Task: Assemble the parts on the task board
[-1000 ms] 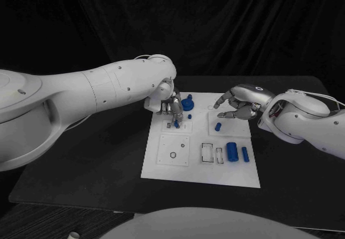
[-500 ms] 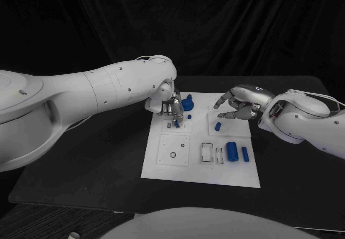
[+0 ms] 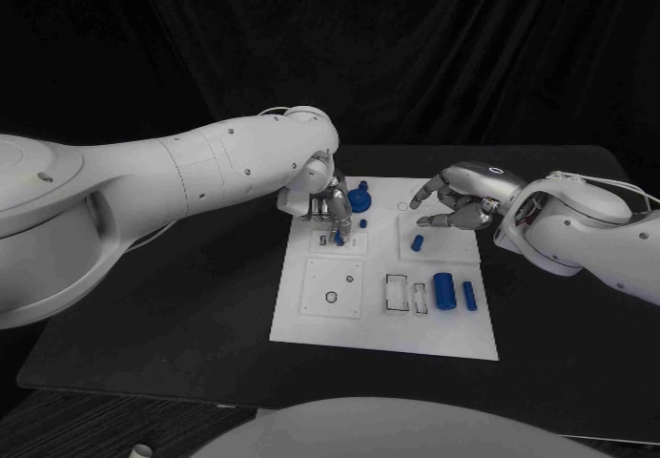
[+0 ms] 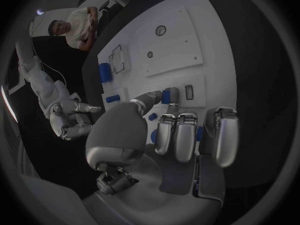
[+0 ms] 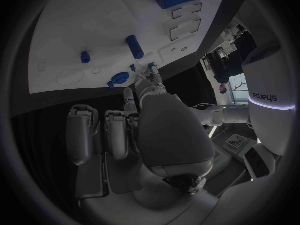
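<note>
Left hand (image 3: 327, 205) positioned over the far left corner of the task board (image 3: 310, 320), fingers pointing down, thumb and one fingertip pinched on a small blue part (image 3: 337, 236) held against the board surface. Same pinch visible in the left wrist view — small blue part (image 4: 166, 96) between thumb and fingertip, remaining fingers (image 4: 176, 136) curled in side by side and holding nothing.

Right hand (image 3: 461, 202) located above the far right area of the board, fingers loosely curled and slightly apart, fingertips directed toward the board. No object seen in this hand; no contact with the board. In the right wrist view, fingers (image 5: 115, 132) hang side by side with nothing between them.

Remaining parts distributed as follows:
- round blue part (image 3: 359, 199) at the far edge, just beside the left hand;
- short blue peg (image 3: 417, 242) lying on the raised white block below the right hand;
- large blue cylinder (image 3: 443, 292) and slimmer blue cylinder (image 3: 469, 295) side by side near the right edge — apart from both hands.
</note>
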Robot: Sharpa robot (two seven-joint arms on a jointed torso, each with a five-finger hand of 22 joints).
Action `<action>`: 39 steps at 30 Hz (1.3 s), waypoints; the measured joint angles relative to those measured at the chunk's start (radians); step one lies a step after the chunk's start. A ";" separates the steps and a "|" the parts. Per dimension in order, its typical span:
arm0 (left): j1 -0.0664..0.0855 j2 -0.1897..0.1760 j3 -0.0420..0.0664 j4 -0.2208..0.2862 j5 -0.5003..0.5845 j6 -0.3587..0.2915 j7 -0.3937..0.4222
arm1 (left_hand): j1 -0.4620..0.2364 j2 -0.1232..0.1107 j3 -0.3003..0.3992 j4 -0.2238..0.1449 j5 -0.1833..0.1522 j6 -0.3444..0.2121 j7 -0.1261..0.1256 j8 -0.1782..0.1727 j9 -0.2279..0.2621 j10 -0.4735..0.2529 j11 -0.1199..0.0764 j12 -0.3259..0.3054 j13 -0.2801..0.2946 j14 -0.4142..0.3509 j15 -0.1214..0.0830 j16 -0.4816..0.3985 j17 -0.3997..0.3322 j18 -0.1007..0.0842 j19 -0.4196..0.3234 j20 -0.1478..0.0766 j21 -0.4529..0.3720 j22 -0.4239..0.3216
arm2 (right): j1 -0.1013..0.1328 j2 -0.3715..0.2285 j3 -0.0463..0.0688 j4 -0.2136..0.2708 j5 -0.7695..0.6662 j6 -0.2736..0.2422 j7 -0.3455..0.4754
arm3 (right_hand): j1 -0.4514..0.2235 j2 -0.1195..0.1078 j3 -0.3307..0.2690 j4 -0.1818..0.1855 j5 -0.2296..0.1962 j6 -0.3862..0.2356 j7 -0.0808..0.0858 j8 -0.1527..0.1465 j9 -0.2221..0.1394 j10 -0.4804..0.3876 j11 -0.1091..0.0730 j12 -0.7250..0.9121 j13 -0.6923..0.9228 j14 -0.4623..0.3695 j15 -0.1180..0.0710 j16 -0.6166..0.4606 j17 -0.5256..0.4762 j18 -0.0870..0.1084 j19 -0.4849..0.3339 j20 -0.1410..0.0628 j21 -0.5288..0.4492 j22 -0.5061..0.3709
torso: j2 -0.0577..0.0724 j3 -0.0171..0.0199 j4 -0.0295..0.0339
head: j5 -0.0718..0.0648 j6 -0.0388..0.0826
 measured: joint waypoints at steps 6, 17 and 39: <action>-0.001 0.000 0.000 0.002 0.001 0.000 -0.002 | 0.000 0.000 0.010 -0.010 -0.001 0.018 0.018 -0.003 0.006 0.002 -0.002 0.000 0.000 0.000 0.000 0.000 0.000 0.000 0.000 0.000 0.000 0.000 | 0.000 0.000 0.000 0.000 0.000 0.001 0.000 | 0.000 0.000 0.000 0.000 0.000 0.000 0.000 0.000 0.000 0.000 0.000 0.000 0.000 0.000 0.000 0.000 0.000 0.000 0.000 0.000 0.000 0.000 | 0.000 -0.0002 0.0005 | 0.000 0.000; -0.003 0.001 0.000 0.004 0.002 -0.001 -0.008 | 0.000 0.000 0.013 -0.025 0.009 0.021 0.022 0.034 0.043 0.001 -0.018 0.000 0.000 0.004 -0.015 0.000 0.001 0.000 -0.002 -0.013 0.000 0.000 | -0.001 0.000 0.000 -0.001 0.000 0.005 -0.001 | 0.000 0.000 0.000 0.000 0.000 0.000 0.000 0.000 0.000 0.000 0.000 0.000 0.000 0.000 0.000 0.000 0.000 0.000 0.000 0.000 -0.004 0.000 | 0.000 -0.0004 0.0003 | -0.003 0.000; -0.003 0.006 0.000 0.001 0.002 -0.003 -0.012 | 0.004 -0.006 0.015 -0.023 0.039 0.020 0.022 0.034 0.121 0.002 -0.024 0.000 0.000 0.004 -0.022 0.000 0.001 0.000 -0.002 -0.020 0.000 0.000 | -0.008 0.000 0.000 -0.004 0.000 0.014 -0.004 | 0.004 0.004 0.000 0.000 0.000 0.000 0.000 0.000 -0.002 0.000 0.000 -0.010 0.000 0.000 0.000 -0.004 0.000 0.000 0.000 0.000 -0.007 0.000 | 0.000 0.0000 -0.0011 | -0.002 0.000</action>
